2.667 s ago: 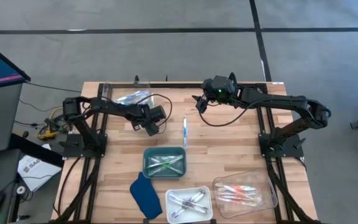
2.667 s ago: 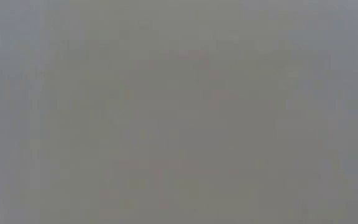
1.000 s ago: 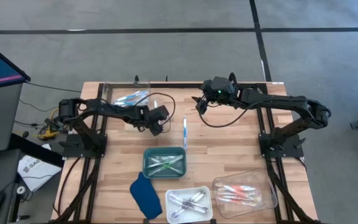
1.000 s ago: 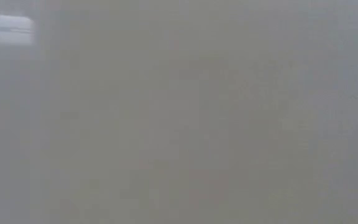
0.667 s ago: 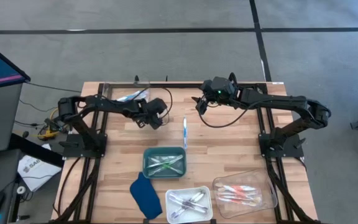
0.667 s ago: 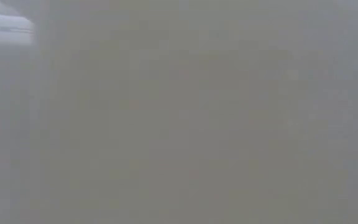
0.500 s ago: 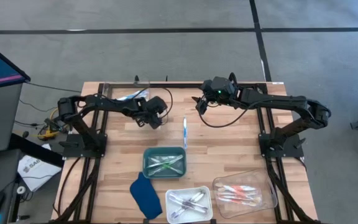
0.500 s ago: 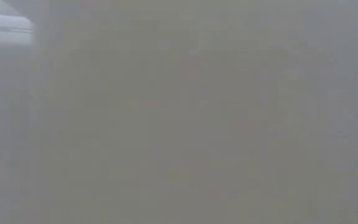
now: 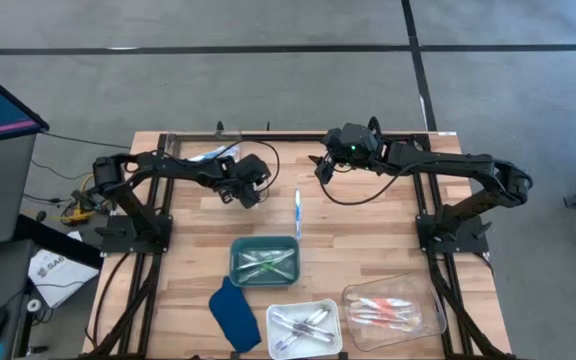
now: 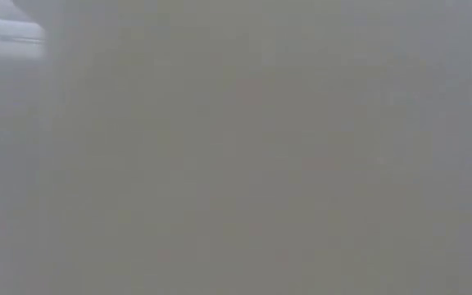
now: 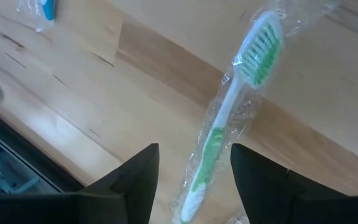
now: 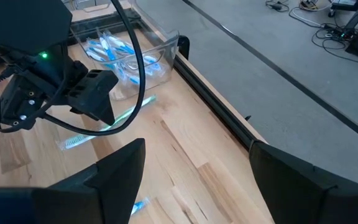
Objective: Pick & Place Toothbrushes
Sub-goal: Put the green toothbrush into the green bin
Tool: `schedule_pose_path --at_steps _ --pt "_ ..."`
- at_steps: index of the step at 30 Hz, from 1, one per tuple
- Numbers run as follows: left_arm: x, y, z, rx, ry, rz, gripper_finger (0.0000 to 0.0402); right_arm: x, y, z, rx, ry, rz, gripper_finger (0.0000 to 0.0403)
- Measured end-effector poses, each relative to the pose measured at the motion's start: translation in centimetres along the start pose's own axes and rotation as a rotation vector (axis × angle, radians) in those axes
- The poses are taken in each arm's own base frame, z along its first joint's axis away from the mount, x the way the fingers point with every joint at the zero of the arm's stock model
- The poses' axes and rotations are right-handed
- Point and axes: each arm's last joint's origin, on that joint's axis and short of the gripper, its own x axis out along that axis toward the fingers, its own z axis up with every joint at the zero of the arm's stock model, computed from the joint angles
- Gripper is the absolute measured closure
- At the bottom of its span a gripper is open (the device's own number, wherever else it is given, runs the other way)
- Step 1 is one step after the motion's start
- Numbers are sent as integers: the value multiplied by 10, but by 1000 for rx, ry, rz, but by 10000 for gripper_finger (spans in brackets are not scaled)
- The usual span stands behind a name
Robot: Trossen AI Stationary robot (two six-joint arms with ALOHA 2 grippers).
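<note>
Wooden slatted surface (image 9: 368, 250) on a grey floor; low view is a blank haze and shows nothing.

Toothbrushes: thin plastic sticks with pale handles, each in a clear wrapper.
- Green toothbrush (image 11: 229, 118): white handle with green grip and green bristles, clear film around it. It lies between the spread fingers (image 11: 135, 180) of the left gripper (image 11: 194, 186); whether the fingers touch it cannot be told. In the right wrist view it lies flat on the wood beneath that gripper.
- Blue toothbrush (image 9: 297, 212): lies alone on the wood at mid-surface, between the two arms.

Grippers:
- Left gripper (image 9: 251, 190): over the far-left part of the surface, just beside the clear bin, jaws apart.
- Right gripper (image 9: 322, 165): waiting over the far middle of the surface, jaws spread wide, holding nothing.

Containers:
- Clear bin (image 9: 183, 150), far-left edge: blue toothbrushes (image 12: 110, 48) piled inside.
- Teal tray (image 9: 236, 262), centre: green toothbrushes (image 9: 266, 263).
- White tray (image 9: 273, 313), near edge: purple-grey toothbrushes (image 9: 303, 323).
- Clear tray (image 9: 428, 300), near right: pink-orange toothbrushes (image 9: 383, 312).

Other: dark blue cloth-like piece (image 9: 234, 314), flat, just beside the white tray and below the teal one.
</note>
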Motion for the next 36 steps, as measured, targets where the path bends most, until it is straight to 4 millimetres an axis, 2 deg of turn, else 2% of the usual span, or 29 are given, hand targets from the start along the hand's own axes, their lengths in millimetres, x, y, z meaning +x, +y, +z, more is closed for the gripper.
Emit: schedule_pose_path --at_steps 7,12,15,20,22,31,36 --pt "-1 6 2 -10 -4 66 223 0 0 0 -2 0 0 121" --pt "-2 13 4 -30 -24 137 253 0 0 0 -2 0 0 121" --pt "0 13 5 -49 -37 137 286 0 0 0 -2 0 0 121" --pt "5 11 5 -134 -37 109 372 0 0 1 -1 -6 0 121" --pt "7 11 5 -162 -40 108 393 0 0 1 1 -10 0 121" --pt "19 6 0 -309 -19 63 400 0 0 1 2 -11 0 121" --pt "21 7 -9 -442 39 79 400 0 0 1 0 -11 0 121"
